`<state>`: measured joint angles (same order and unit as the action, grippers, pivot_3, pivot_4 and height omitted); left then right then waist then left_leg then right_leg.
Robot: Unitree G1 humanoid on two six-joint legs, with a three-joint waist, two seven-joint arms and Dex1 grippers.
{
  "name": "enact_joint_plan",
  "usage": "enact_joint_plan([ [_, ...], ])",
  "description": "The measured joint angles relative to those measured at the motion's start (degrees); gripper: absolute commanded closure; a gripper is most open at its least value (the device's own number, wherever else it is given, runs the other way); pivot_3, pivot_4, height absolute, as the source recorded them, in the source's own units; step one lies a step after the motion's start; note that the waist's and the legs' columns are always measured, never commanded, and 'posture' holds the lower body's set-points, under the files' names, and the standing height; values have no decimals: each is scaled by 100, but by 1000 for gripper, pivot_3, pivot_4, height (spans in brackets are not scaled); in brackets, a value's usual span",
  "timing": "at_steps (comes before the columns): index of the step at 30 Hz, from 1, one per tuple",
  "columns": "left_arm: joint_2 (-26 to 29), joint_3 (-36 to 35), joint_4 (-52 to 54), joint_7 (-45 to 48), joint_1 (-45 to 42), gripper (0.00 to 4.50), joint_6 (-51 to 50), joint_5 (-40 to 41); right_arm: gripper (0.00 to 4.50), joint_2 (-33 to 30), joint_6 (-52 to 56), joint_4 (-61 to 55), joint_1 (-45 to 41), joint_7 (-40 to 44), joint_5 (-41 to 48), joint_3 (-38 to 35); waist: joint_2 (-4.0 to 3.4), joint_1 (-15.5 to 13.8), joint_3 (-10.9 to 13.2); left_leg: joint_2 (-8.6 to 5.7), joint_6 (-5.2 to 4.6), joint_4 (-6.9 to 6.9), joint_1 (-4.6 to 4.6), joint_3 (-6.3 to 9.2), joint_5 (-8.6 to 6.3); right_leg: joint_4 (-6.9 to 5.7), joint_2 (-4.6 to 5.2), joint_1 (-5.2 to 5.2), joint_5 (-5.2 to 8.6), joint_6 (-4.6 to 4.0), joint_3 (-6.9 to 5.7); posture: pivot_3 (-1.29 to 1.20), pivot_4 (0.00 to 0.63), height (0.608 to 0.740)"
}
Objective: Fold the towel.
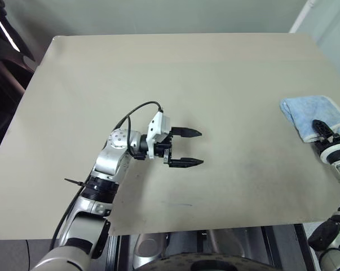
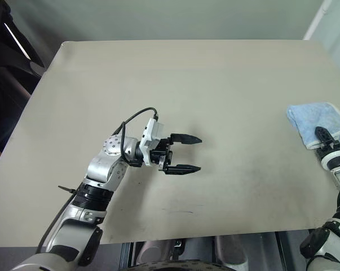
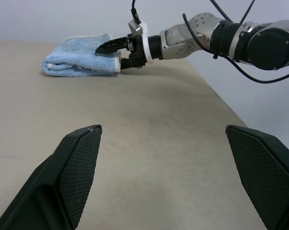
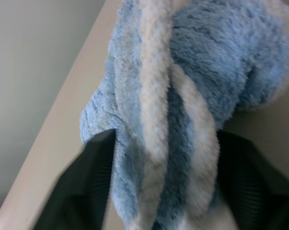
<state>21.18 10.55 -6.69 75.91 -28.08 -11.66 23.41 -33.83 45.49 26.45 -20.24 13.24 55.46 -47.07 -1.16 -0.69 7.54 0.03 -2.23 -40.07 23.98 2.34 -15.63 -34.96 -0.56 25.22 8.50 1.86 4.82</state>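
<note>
The towel is a light-blue terry bundle with cream-white edging, lying folded near the right edge of the table. My right gripper is at the towel's near end. In the right wrist view its fingers stand apart on either side of the towel's cream-edged layers, so the gripper is open. The left wrist view shows the right gripper with one finger over the towel. My left gripper hangs open over the middle of the table, pointing toward the towel, with nothing between its fingers.
The beige table stretches wide between the two grippers. Its right edge runs close beside the towel, and its front edge lies just under my arms. Dark equipment stands off the table's left side.
</note>
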Motion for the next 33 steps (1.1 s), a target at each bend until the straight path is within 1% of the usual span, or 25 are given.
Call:
enact_joint_plan([
  [1,-4,1,0,-1,-3,0,0,-2,112,1,62,-107,57,-31,59,-28,0,0,0,0,0,0,0,0,0,0,0,-1,0,0,0,0,150,733],
  [2,-4,1,0,-3,-3,0,0,-3,47,1,118,-203,111,-59,102,-57,0,0,0,0,0,0,0,0,0,1,0,-1,1,0,0,0,150,733],
  [7,-13,4,-28,-7,-16,0,13,-14,47,1,443,-776,627,-227,421,-324,-1,-11,0,-1,0,1,2,2,0,0,0,-4,10,5,0,0,150,733],
  [11,-14,0,-81,-8,-26,0,36,-16,47,5,681,-1710,1321,-333,764,-585,-7,-5,1,-4,4,1,3,1,-5,1,0,-2,18,7,1,0,150,733],
  [14,-41,-4,-196,-3,-58,0,66,-19,615,-11,756,-2519,1642,-352,938,-610,-7,11,1,-5,5,0,3,1,-6,1,-1,-2,17,7,1,0,150,733],
  [17,-102,-3,-270,-1,-98,0,126,-22,1624,-85,756,-3195,1742,-352,1018,-571,-7,44,2,-6,5,-2,1,1,-5,2,-1,-3,15,12,3,0,150,733],
  [18,-128,-3,-283,1,-119,0,151,-23,2001,-111,752,-3353,1712,-352,1066,-547,-6,51,2,-6,5,-3,1,2,-5,1,-2,-3,22,23,3,0,150,733],
  [19,-154,-1,-318,0,-158,0,169,-26,2353,-163,741,-3469,1633,-353,1085,-493,-6,56,2,-6,5,-4,0,1,-4,1,-2,-3,36,52,3,0,150,733],
  [20,-183,-2,-336,-2,-196,0,186,-27,2713,-255,735,-3547,1536,-352,1084,-406,-7,57,2,-6,4,-5,0,1,-3,0,-2,-3,35,54,4,0,150,733],
  [21,-204,-1,-336,-6,-211,0,197,-27,2972,-331,722,-3587,1433,-352,1079,-328,-7,58,2,-6,4,-5,0,2,-2,0,-2,-3,34,55,4,0,150,733],
  [24,-240,-3,-337,-32,-213,0,208,-28,4056,-602,652,-3656,1148,-304,1005,-39,-6,55,1,-5,4,-4,1,5,-1,-1,-3,-3,30,47,3,0,150,733],
  [25,-255,-10,-336,-67,-212,0,219,-25,4434,-763,651,-3714,1147,-199,917,168,-7,54,1,-5,4,-2,1,5,-1,-2,-3,-2,24,36,3,0,150,733],
  [26,-269,-23,-336,-105,-213,0,225,-18,4475,-849,631,-3819,1178,-69,812,344,-8,53,1,-5,5,0,3,6,-2,-2,-3,-1,20,28,2,0,150,733],
  [28,-327,-99,-335,-154,-209,0,250,11,4475,-1217,506,-4275,1450,451,393,996,-8,43,1,-3,7,2,5,7,-3,-5,-4,-2,19,29,-1,0,150,733],
  [29,-335,-120,-335,-160,-209,0,269,15,4475,-1305,374,-4478,1538,667,192,1259,-8,40,1,-2,10,2,6,8,-5,-4,-5,-2,21,32,-2,0,150,733],
  [31,-350,-172,-340,-200,-208,0,487,-6,4475,-1354,-293,-4792,1672,1210,-471,1853,-8,37,1,-4,9,0,7,7,-7,-4,-4,-2,21,48,-2,0,150,733],
  [33,-414,-240,-377,-302,-207,0,752,-51,4475,-1353,-795,-4835,1676,1567,-950,2202,-9,32,0,-7,4,-3,7,6,-9,0,1,-5,17,63,-1,0,150,733],
])
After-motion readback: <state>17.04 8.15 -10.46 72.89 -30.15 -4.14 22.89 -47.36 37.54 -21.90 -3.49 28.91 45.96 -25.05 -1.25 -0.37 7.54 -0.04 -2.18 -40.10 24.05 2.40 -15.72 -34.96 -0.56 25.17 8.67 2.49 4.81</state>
